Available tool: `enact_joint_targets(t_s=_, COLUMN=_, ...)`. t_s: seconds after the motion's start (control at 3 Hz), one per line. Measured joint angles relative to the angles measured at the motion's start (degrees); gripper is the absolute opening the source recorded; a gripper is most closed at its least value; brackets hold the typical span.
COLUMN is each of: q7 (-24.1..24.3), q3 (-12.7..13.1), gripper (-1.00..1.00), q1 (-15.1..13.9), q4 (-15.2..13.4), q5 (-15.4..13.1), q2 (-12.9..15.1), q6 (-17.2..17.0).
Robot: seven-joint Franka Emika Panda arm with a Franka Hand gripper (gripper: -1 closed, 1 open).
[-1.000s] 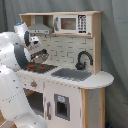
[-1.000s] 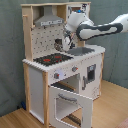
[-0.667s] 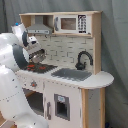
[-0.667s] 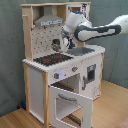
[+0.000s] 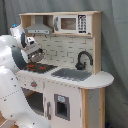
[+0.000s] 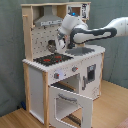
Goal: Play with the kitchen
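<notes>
A grey curtain hangs behind everything in the first exterior view, and the kitchen (image 5: 65,75) fills the middle of the frame, white panels and pale wood. Its counter (image 5: 102,79) ends in a rounded lip toward the first exterior view's right. The arm (image 5: 12,60) rises along the first exterior view's left edge and bends in over the black-red hob (image 5: 40,67), with the gripper (image 5: 33,54) held just above it, in front of the tiled back wall. I cannot tell how far the jaws stand apart. The grey sink (image 5: 70,74) lies beside the hob and looks empty; the black faucet (image 5: 82,60) curves up behind it. A range hood (image 5: 39,28) sits over the hob, a toy microwave (image 5: 72,23) next to it.

In the second exterior view the backdrop is a dull green-grey wall over a wooden floor (image 6: 15,119). The kitchen (image 6: 55,65) stands on that floor. The arm (image 6: 97,34) reaches in from the second exterior view's right, level across the counter, its wrist bent down so the gripper (image 6: 54,46) hangs over the hob (image 6: 52,59) by the pegboard back (image 6: 37,40). The oven door (image 6: 70,102) is swung open, jutting forward, with open floor around it.
</notes>
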Motion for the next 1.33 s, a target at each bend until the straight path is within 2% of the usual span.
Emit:
enact_joint_targets(t_s=0.67, q7=-2.67, q3=8.6, gripper=-1.0, q1=-9.84, q4=8.52, q5=1.97, q2=-5.54, q6=-0.24)
enact_joint_targets(t_s=1.33, q7=-4.1, q3=16.43, gripper=-1.0, q1=-17.92, q4=17.27, q5=2.27, q2=-10.03, q6=-1.77)
